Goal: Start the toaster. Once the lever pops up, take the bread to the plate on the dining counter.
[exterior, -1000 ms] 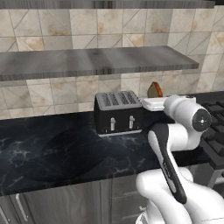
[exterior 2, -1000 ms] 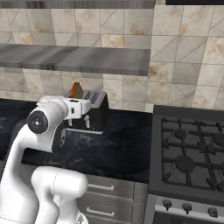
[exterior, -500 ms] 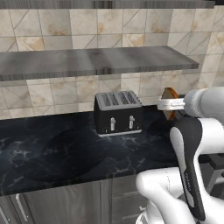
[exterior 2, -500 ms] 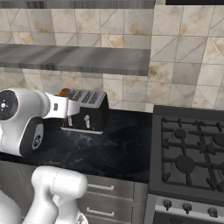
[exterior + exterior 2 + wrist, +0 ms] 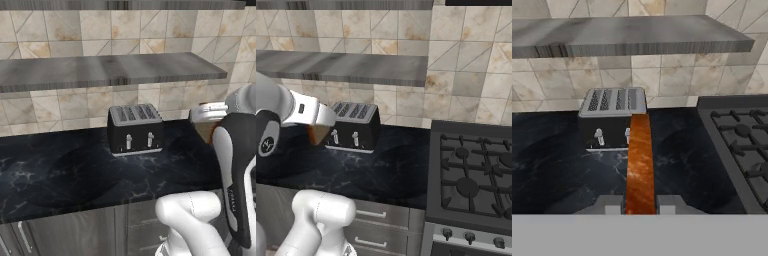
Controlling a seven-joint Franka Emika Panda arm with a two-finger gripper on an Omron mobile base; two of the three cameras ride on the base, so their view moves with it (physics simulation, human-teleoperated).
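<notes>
Orange-brown crusted bread slice (image 5: pixel 640 165) is clamped edge-on between our hand's (image 5: pixel 640 204) closed fingers, held above the black marble tabletop (image 5: pixel 557 170), near the boxy black four-slot toaster (image 5: pixel 613 117) against the tiled wall.

A black marble surface (image 5: pixel 75 175) with faint white veins runs along the tiled wall. The black toaster (image 5: pixel 135 129) stands directly on it near the wall, upright, levers facing forward. A stove (image 5: pixel 471 175) adjoins the surface's end.

Black toaster (image 5: pixel 135 130), orange-brown bread (image 5: pixel 640 160)
</notes>
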